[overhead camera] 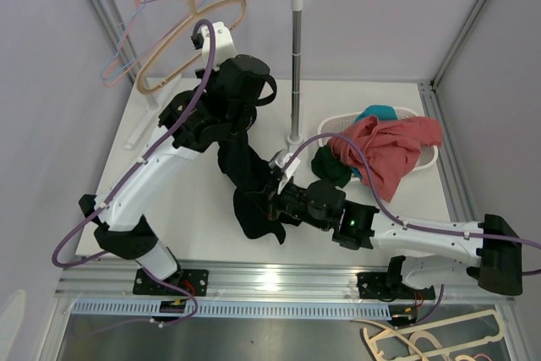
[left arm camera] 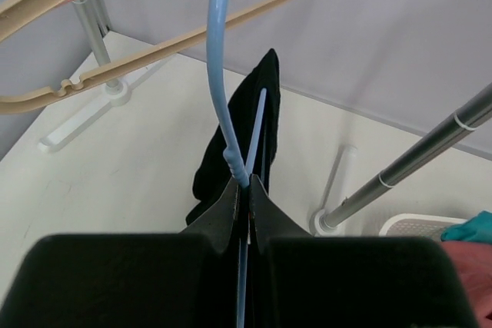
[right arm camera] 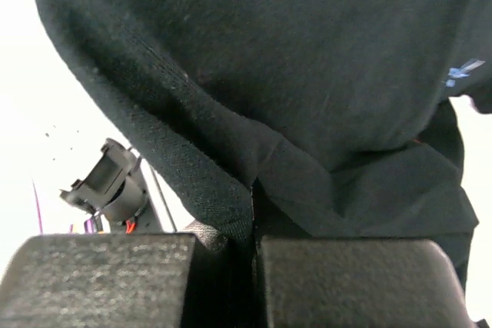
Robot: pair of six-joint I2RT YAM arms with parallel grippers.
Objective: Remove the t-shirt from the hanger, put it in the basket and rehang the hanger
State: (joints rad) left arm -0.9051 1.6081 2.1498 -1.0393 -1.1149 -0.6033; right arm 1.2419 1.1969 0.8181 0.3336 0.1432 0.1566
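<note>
Now | left gripper [left arm camera: 247, 186] clenched on blue hanger [left arm camera: 214, 74] at its neck | right gripper [right arm camera: 254, 213] pinching a fold of black t-shirt [overhead camera: 245, 179], probably its hem | shirt hangs just beside rack post [overhead camera: 295, 65], nearer the arms | soft, light, limp: grip bunched cloth low.

Nothing legible; the t-shirt [right arm camera: 307, 74] bears a blurred blue mark [right arm camera: 460, 72].

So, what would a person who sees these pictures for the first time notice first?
Probably the black t-shirt, hanging over the middle of the table: the left gripper is shut on its blue hanger, and the right gripper pinches the cloth lower down. After that, the red cloth heaped in the white basket at the right.
</note>
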